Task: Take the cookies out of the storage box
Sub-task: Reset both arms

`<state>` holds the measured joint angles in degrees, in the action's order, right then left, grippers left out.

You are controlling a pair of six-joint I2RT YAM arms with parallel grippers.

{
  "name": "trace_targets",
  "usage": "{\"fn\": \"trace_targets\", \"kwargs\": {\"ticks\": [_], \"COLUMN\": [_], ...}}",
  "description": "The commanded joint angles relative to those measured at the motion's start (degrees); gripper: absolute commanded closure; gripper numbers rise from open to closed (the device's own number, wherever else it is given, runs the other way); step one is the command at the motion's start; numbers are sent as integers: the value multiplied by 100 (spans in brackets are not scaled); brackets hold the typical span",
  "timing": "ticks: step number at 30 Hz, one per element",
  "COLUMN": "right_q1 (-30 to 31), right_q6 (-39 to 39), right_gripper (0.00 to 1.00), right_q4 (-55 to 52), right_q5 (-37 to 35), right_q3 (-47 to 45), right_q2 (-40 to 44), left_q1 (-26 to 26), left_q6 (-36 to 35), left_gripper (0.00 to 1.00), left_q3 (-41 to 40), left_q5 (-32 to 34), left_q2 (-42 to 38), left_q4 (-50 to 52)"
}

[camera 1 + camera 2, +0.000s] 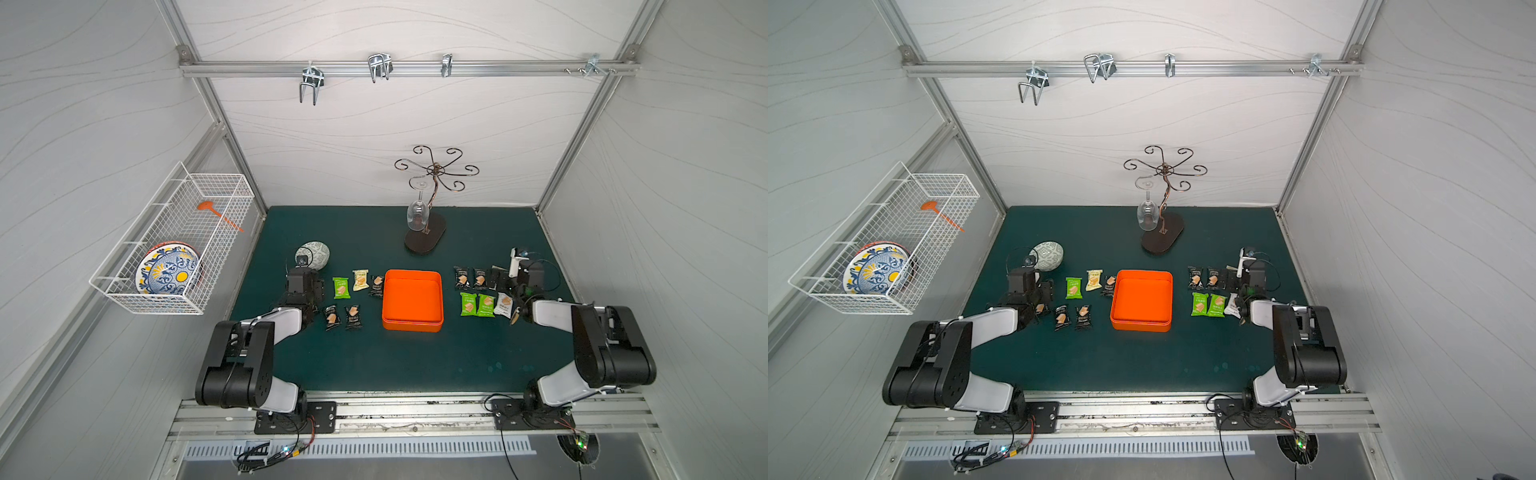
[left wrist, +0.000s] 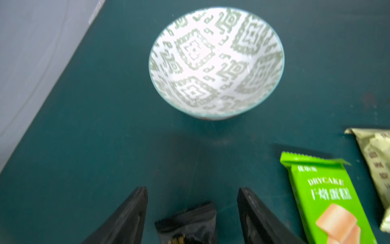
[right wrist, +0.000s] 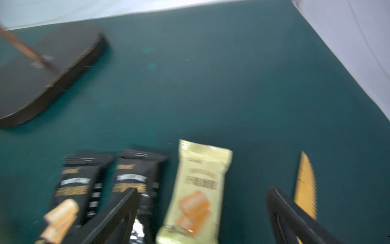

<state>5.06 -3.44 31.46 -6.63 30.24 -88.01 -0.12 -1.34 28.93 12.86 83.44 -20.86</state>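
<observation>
The orange storage box (image 1: 411,301) (image 1: 1142,301) sits mid-table, and no packets show in it. The cookies lie on the green mat on both sides. On the left are a green one (image 1: 341,288), a pale yellow one (image 1: 360,279) and black ones (image 1: 353,317). On the right are black ones (image 1: 461,277), green ones (image 1: 468,304) and a white one (image 1: 503,305). My left gripper (image 2: 193,190) is open over a black packet (image 2: 187,224) that lies free between its fingers. My right gripper (image 3: 203,192) is open, with a pale yellow packet (image 3: 198,190) lying on the mat between its fingers.
A green-patterned bowl (image 1: 312,254) (image 2: 215,63) stands just beyond my left gripper. At the back, a glass stand on a dark base (image 1: 426,237) (image 3: 46,74) holds a hanging wine glass (image 1: 417,216). A wire basket (image 1: 174,249) with plates hangs on the left wall. A tan saw-edged strip (image 3: 305,186) lies beside my right finger.
</observation>
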Motion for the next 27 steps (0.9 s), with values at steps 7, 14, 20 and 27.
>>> {"fn": "trace_targets", "kwargs": {"ticks": [7,14,20,27], "right_q1": [67,71,73,20], "right_q6": [256,256,266,250], "right_gripper": [1,1,1,1], "right_q4": [1332,1373,1351,1373], "right_q5": [25,31,35,153], "right_q3": [-467,-500,-467,-496], "right_q2": [-181,-163,-196,-171], "left_q1": [152,187,188,183], "left_q6": [390,459,442,432], "left_gripper": [16,0,0,0], "left_q3": [-137,-477,-513,-477], "left_q5": [-646,-573,-564,-567], "left_q2": [296,492,519,532], "left_q4": [-1896,-2591,-2739,-2687]}}
